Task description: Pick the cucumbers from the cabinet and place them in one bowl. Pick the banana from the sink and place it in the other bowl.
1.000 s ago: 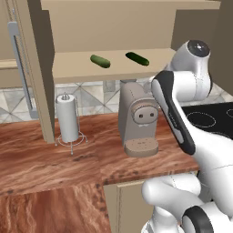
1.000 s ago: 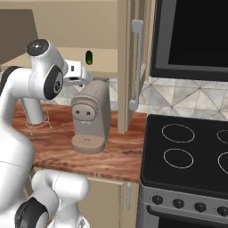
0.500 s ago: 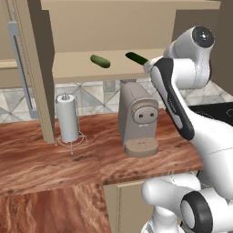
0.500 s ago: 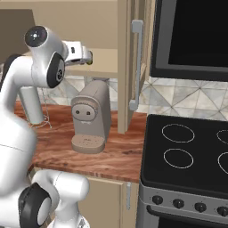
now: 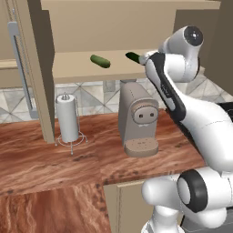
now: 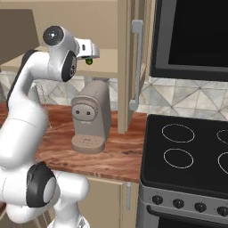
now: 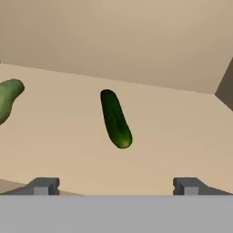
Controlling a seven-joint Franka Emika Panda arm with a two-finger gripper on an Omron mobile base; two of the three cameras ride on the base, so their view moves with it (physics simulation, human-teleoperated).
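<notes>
Gripper [image 7: 115, 185] is spread wide and empty, facing the near cucumber [image 7: 115, 118] on the cabinet [image 7: 173, 132] shelf. It is judged light, stiff, glossy and likely slippery; a grasp across its middle is advised.

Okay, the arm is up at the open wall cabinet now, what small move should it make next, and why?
Probably ease the open tool forward along the light tan cabinet shelf until its tips straddle the nearer dark green glossy cucumber. That cucumber lies ahead of the tips, untouched and roughly centred between them, while the other green cucumber sits apart at the hand view's left edge.
</notes>
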